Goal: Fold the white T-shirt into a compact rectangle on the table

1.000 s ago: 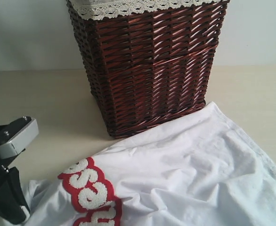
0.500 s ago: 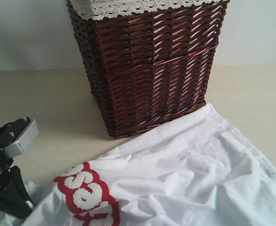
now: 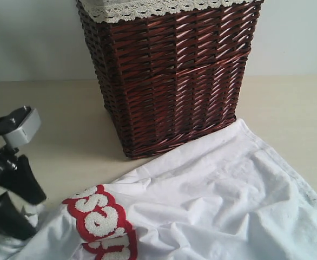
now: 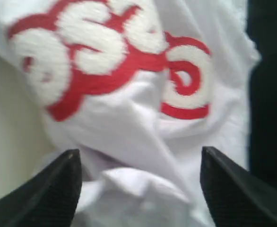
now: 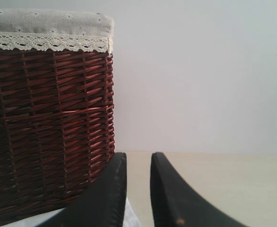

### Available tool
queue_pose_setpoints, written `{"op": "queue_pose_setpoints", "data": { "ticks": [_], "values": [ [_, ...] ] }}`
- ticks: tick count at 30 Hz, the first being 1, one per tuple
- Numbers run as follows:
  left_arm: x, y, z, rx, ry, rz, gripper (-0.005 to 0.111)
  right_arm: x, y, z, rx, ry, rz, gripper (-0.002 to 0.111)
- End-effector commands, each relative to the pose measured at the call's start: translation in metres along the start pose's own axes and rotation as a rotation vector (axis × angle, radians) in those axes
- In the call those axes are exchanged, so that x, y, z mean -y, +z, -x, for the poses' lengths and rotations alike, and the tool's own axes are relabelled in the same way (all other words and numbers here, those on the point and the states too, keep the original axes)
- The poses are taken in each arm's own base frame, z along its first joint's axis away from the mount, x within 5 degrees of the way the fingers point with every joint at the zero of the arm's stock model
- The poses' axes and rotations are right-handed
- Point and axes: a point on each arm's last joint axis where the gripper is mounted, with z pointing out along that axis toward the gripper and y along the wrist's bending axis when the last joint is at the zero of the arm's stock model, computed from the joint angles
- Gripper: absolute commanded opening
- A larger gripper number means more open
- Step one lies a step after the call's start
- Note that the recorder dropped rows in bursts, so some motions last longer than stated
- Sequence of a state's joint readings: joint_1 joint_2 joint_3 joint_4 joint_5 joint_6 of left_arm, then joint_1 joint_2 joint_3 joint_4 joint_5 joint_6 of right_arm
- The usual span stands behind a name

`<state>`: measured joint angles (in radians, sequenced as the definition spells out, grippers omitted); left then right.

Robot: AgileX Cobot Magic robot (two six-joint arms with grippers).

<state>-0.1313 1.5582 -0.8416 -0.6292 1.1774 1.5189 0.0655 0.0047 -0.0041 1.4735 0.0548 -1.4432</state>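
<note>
Shirt: the white T-shirt [image 3: 218, 195] lies all rumpled on the surface [image 3: 55, 108], filling the lower right of the exterior view. One corner is right up by the foot of the wicker basket [image 3: 169, 70].
Lettering: the fuzzy white letters on red [image 3: 99, 219] sit near the shirt's left end, pretty creased.
Left jaws: the left gripper [image 4: 141, 152] is low over that left end with its jaws spread wide. A bunched fold lies between them, not pinched.
Right jaws: the right gripper [image 5: 137, 155] has its jaws nearly together with just a thin slit, holding nothing, beside the basket.
Basket: dark red-brown, with lace trim [image 3: 142, 8] on top.
</note>
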Motion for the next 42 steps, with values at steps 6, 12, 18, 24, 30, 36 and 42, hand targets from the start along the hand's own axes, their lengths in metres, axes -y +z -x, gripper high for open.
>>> {"op": "queue_pose_setpoints", "data": {
  "ticks": [6, 12, 18, 24, 30, 36, 42],
  "values": [
    [-0.057, -0.029, 0.038, 0.262, 0.030, 0.472, 0.044, 0.000, 0.000, -0.001, 0.000, 0.002, 0.002, 0.020],
    [-0.068, 0.015, 0.024, 0.238, -0.033, 0.178, 0.042, 0.000, 0.000, -0.001, 0.000, 0.002, 0.002, 0.020],
    [-0.091, 0.038, 0.009, 0.179, -0.093, 0.226, 0.044, 0.000, 0.000, -0.001, 0.000, 0.002, 0.002, 0.020],
    [-0.085, 0.050, 0.002, 0.145, -0.086, 0.113, 0.044, 0.000, 0.000, -0.001, 0.000, 0.002, 0.002, 0.020],
    [-0.057, 0.048, 0.005, 0.184, 0.001, -0.193, 0.044, 0.000, 0.000, -0.001, 0.000, 0.002, 0.002, 0.020],
    [-0.058, 0.047, 0.010, 0.236, -0.023, -0.185, 0.043, 0.000, 0.000, -0.001, 0.000, 0.002, 0.002, 0.020],
    [-0.045, 0.057, -0.015, 0.066, 0.132, -0.251, 0.043, 0.000, 0.000, -0.001, 0.000, 0.002, 0.002, 0.020]
  ]
}}
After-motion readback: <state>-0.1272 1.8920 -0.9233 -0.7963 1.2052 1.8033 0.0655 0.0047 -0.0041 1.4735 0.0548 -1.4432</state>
